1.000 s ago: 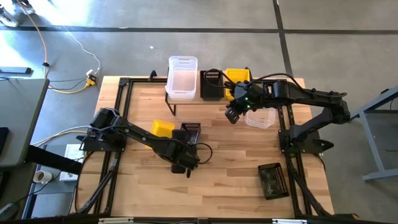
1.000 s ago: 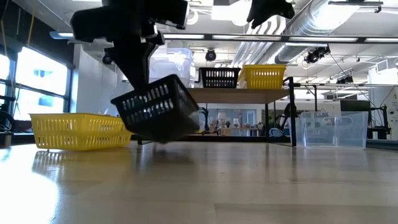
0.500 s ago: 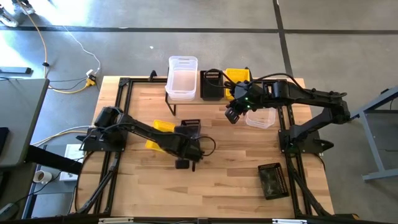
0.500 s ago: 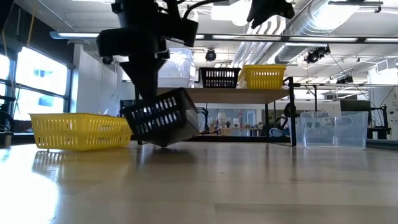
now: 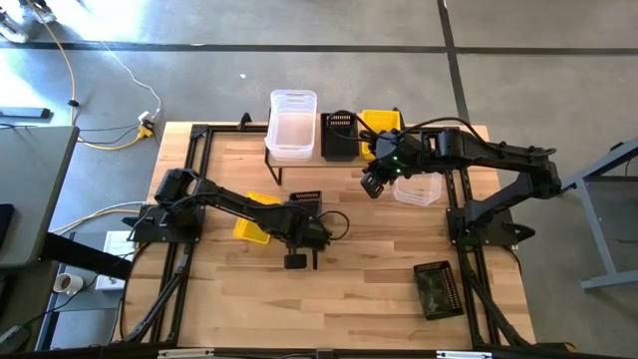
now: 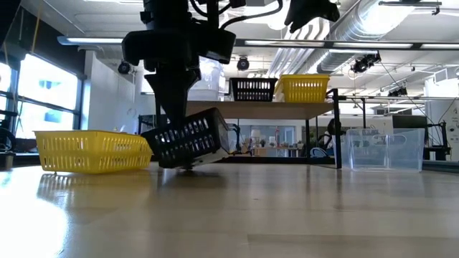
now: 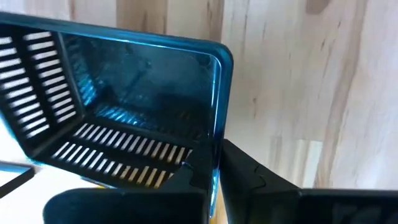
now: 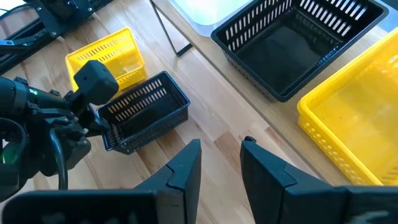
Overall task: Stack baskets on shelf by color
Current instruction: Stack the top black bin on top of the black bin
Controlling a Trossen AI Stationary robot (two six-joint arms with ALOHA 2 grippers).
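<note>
A black mesh basket (image 6: 190, 139) hangs tilted at mid-table, with my left gripper (image 6: 172, 118) shut on it from above; it also shows in the high view (image 5: 307, 202) and the right wrist view (image 8: 146, 107). To its left a yellow basket (image 6: 90, 150) rests on its base. The shelf (image 6: 287, 110) at the far edge carries a clear basket (image 5: 292, 125), a black one (image 5: 339, 135) and a yellow one (image 5: 381, 126). My right gripper (image 8: 221, 167) hovers open, high in front of the shelf (image 5: 374, 184), with nothing between its fingers. My left gripper pinches one end wall of the black basket at its rim (image 7: 216, 143), one finger inside the basket and one (image 7: 249, 174) outside. The fingers come from above, pointing steeply down. The basket hangs tilted below them, its low corner (image 6: 188, 165) at the tabletop.
A clear basket (image 5: 419, 189) stands on the table by the shelf's right end, under my right arm. Another black basket (image 5: 436, 289) lies at the near right. Bare wood stretches along the table's near half (image 5: 349, 299).
My left gripper has carried the black basket down, rolling a little. The basket, which hung clear and tilted, has sunk until its low corner reaches the tabletop. The grip has stayed shut.
</note>
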